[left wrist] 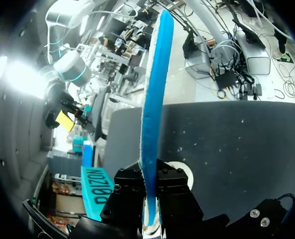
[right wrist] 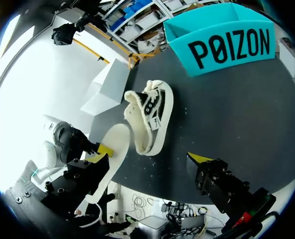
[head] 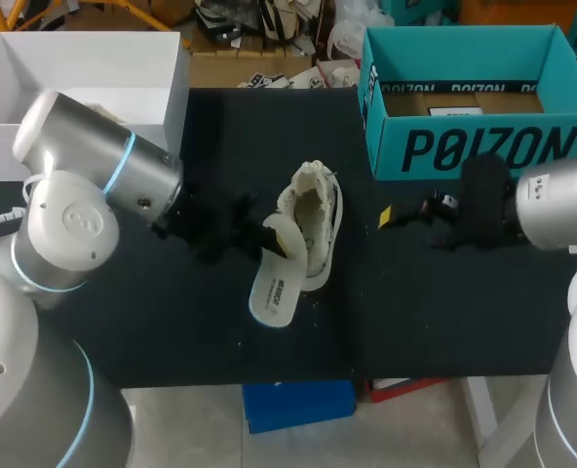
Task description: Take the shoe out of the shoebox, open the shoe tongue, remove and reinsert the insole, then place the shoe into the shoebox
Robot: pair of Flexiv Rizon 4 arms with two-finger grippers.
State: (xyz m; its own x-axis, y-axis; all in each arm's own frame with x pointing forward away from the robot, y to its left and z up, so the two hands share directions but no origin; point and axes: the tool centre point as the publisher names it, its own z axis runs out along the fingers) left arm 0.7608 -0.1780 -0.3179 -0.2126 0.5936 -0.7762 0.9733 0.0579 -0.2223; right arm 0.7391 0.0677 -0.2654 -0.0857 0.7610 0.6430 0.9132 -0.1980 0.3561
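Note:
A cream shoe (head: 316, 216) with fleecy lining and dark side panels lies on the black table (head: 435, 302), near the middle; it also shows ahead of my right gripper (right wrist: 150, 114). My left gripper (head: 257, 240) is shut on the insole (head: 274, 285), whose free end hangs down beside the shoe's heel. In the left wrist view the insole (left wrist: 155, 94) stands edge-on, blue underside showing, clamped in my left gripper (left wrist: 150, 201). My right gripper (head: 394, 216) hovers open to the right of the shoe, holding nothing; its fingers (right wrist: 203, 160) stand wide apart. The insole (right wrist: 116, 142) is on the far side of the shoe from its fingers.
The teal shoebox (head: 469, 146) stands open at the back right, just behind my right gripper, also seen in the right wrist view (right wrist: 222, 42). A white open box (head: 84, 78) sits at the back left. Table's front edge runs close below the insole.

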